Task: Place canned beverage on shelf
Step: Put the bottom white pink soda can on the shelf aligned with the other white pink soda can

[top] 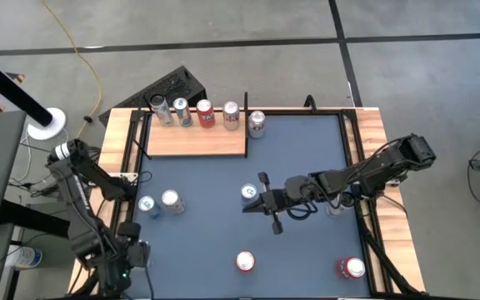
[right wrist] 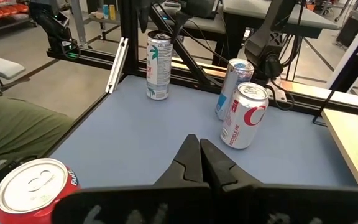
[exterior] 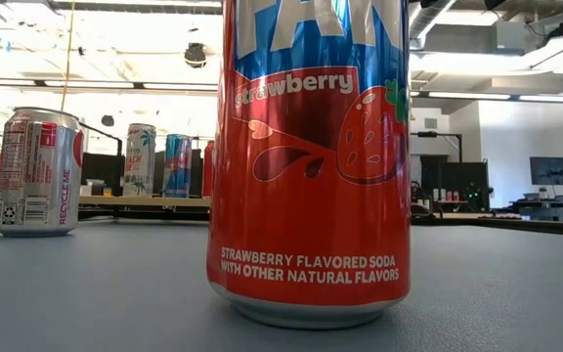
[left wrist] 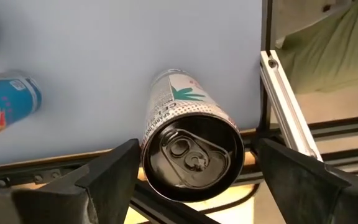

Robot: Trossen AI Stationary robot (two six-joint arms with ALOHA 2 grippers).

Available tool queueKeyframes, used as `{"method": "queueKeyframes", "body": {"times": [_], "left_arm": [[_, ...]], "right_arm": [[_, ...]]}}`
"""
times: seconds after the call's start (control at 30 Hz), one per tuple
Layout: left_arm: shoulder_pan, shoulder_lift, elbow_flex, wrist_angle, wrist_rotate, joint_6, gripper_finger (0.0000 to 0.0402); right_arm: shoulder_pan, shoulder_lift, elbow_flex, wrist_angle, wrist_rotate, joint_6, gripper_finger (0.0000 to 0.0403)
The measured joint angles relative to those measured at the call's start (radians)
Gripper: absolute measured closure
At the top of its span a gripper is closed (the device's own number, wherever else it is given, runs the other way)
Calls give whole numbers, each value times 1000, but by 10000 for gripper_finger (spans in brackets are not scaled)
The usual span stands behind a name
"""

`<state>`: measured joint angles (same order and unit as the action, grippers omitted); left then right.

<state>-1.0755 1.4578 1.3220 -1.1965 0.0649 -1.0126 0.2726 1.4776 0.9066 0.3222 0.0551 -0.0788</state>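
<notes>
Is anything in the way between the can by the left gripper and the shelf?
Yes. A blue can and a white-and-red can stand between the palm-print can, inside the open left gripper, and the shelf.

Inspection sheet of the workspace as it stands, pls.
Surface: blue tabletop, no spills seen.
Job's things: shelf at the far-left corner, row of cans upright along its back edge; white palm-print can upright at the near-left corner.
Clutter: blue can and silver can side by side, centre can, two red cans near the front.
Grippers: left gripper open, fingers either side of the palm-print can, not touching; right gripper shut mid-table, holding nothing.
Cables: yellow cable on the floor; loops along the right arm.
Surroundings: concrete floor; a person's leg seen beside the table.
</notes>
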Motion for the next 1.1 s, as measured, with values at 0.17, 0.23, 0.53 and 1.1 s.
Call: {"method": "queueKeyframes", "body": {"times": [0.17, 0.23, 0.53, 1.1], "left_arm": [[-35, 2, -1, 0, -69, -4, 90], [-39, 2, -7, 2, -81, -16, 90], [-39, 2, -86, 62, -54, -30, 90], [-39, 1, -86, 67, -79, -26, 109]], "right_arm": [[1, 0, 0, 1, 0, 1, 403], [1, 0, 0, 2, 0, 1, 403], [1, 0, 0, 3, -2, 3, 403], [0, 0, 0, 3, -2, 22, 403]]}}
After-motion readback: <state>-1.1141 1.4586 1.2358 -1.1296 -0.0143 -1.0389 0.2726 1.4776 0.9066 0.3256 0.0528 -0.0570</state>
